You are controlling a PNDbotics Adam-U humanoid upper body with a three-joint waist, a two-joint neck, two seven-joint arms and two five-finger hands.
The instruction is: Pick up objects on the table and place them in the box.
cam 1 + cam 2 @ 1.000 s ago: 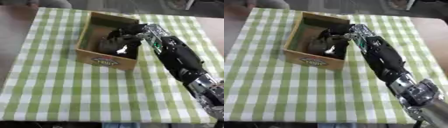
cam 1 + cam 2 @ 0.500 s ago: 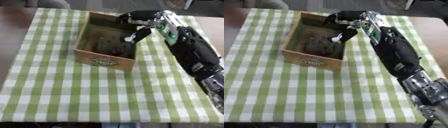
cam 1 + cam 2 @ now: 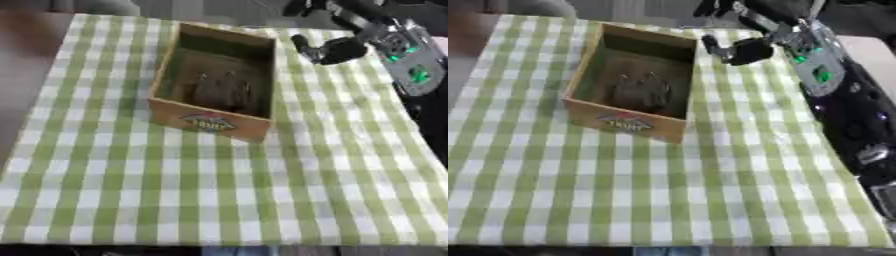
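An open cardboard box (image 3: 210,121) with a printed label on its front wall stands on the green checked cloth at upper middle. Dark brownish things (image 3: 219,90) lie on its floor; I cannot make out what they are. My right hand (image 3: 341,49) hangs above the cloth just past the box's far right corner, fingers relaxed and spread, holding nothing. Its black forearm (image 3: 833,90) with green lights runs down the right side. No loose object shows on the cloth. My left hand shows in no view.
The checked cloth (image 3: 219,200) covers most of the table. A bare brown strip of table (image 3: 22,60) shows along the left edge. The cloth's front edge lies at the bottom of the view.
My right hand was down inside the box a second ago. It has risen out and drawn back to the upper right, empty, while the dark things stay in the box.
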